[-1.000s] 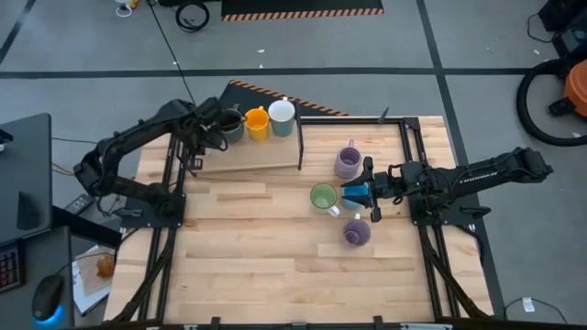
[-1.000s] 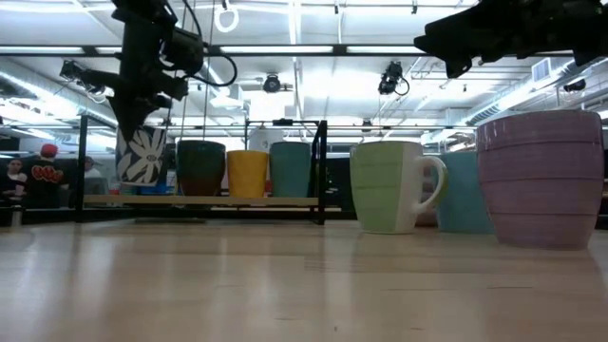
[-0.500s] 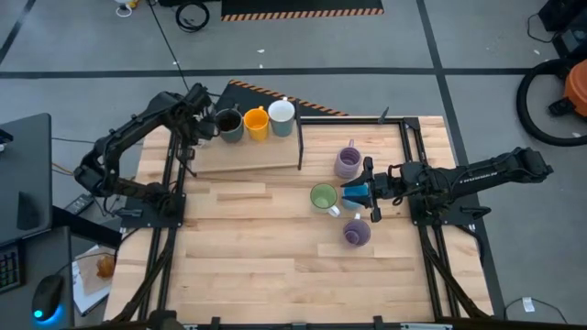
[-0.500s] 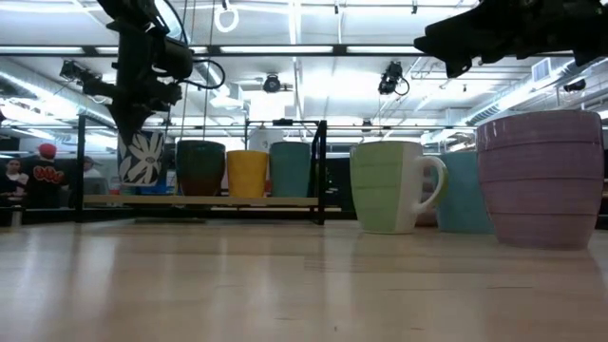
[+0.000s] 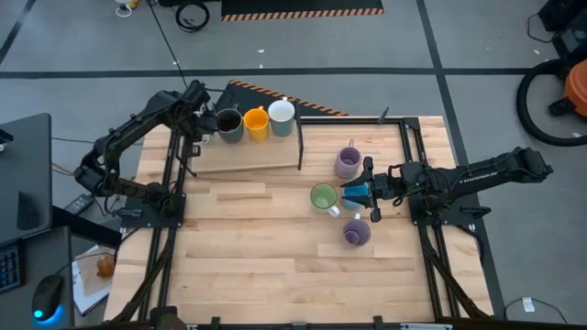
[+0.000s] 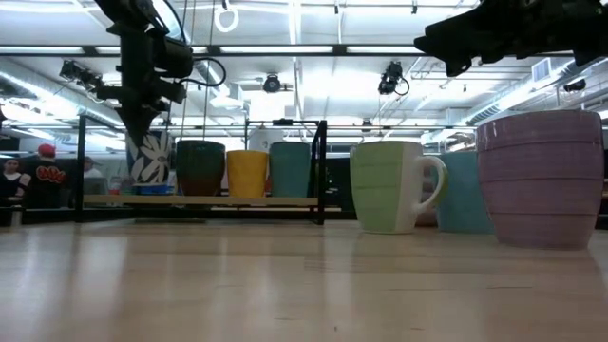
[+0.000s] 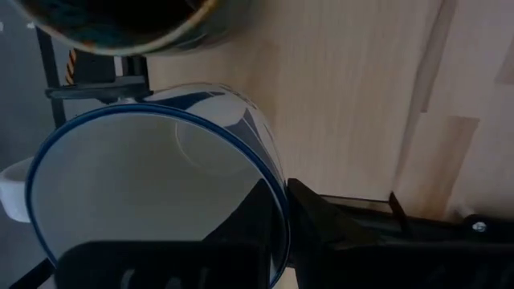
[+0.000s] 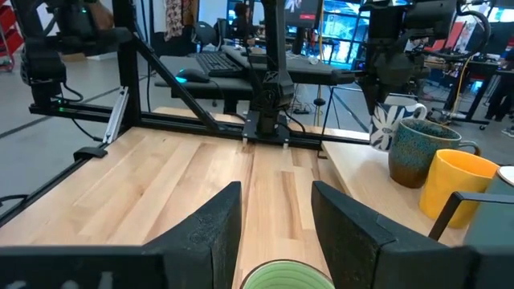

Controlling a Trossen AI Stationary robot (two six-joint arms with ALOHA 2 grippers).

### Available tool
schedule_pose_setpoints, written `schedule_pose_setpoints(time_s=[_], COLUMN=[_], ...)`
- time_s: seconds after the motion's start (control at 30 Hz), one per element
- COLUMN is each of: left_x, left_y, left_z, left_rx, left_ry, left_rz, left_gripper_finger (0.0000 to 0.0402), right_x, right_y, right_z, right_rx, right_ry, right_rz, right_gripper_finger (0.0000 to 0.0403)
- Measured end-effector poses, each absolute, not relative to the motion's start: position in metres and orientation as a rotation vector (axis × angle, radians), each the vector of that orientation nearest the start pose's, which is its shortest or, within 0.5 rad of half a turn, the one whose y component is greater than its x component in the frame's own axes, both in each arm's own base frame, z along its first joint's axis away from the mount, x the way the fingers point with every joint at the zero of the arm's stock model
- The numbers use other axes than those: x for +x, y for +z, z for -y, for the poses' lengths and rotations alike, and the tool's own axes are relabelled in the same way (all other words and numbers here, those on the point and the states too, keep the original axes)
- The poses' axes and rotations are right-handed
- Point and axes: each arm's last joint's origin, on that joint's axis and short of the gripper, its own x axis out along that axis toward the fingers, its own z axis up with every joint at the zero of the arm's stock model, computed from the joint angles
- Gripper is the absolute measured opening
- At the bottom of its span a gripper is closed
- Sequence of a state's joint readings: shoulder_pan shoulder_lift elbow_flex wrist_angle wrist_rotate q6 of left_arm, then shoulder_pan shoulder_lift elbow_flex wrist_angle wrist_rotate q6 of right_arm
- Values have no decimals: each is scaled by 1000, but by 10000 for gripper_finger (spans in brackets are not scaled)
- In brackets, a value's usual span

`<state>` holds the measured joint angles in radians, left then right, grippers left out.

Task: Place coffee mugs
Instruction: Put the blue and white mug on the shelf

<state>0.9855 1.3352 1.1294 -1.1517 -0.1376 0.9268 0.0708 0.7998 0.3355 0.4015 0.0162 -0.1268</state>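
Note:
My left gripper (image 5: 202,123) is at the table's far left, shut on a white mug with a blue flower print (image 6: 150,157), over the left end of a low wooden shelf (image 5: 248,154). The mug hangs right beside the dark brown mug (image 5: 229,124); the orange mug (image 5: 256,122) and a teal-walled, white-lined mug (image 5: 282,115) stand on their bases in the same row. My right gripper (image 5: 365,192) is open, raised above the blue mug (image 5: 354,193). Green mug (image 5: 323,197) and two lavender mugs (image 5: 348,162) (image 5: 357,231) stand on the table. My left gripper holds the flowered mug by its rim wall (image 7: 271,201), one finger inside the cup (image 7: 161,261) and one outside (image 7: 337,229). It comes from above, pointing down. The mug hangs roughly upright below the fingers; whether its base touches the shelf I cannot tell.
A black metal frame (image 5: 301,137) bounds the shelf's right end and runs along the table's far edge. Bare wood (image 5: 257,247) fills the table's near half. People stand in the room beyond the table's left (image 6: 43,176).
My left gripper has carried the flowered mug toward the table's far edge and then a little right, closer to the dark brown mug, keeping its hold. My right arm has kept still.

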Motion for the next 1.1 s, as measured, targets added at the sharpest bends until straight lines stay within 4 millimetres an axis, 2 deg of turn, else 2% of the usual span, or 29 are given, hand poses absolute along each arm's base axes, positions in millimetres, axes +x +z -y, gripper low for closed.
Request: schedule_pose_setpoints(time_s=[0.27,0.47,0.7,0.9,1.1], left_x=[121,121,124,131,133], left_y=[254,253,253,254,255], left_z=[-189,-189,-192,-193,-192], left_rx=[97,89,126,174,250], left_ry=[202,229,264,277,300], left_rz=[-1592,-1589,-1582,-1553,-1607], left_gripper_finger=[31,42,71,116,149], right_x=[178,178,178,178,178], right_y=[231,231,232,232,232], right_z=[-12,-12,-12,-12,-12], right_rx=[-129,-129,-128,-128,-128], right_ry=[58,58,57,57,57], right_rz=[-59,-52,-50,-50,-51], right_gripper_finger=[158,158,158,158,158])
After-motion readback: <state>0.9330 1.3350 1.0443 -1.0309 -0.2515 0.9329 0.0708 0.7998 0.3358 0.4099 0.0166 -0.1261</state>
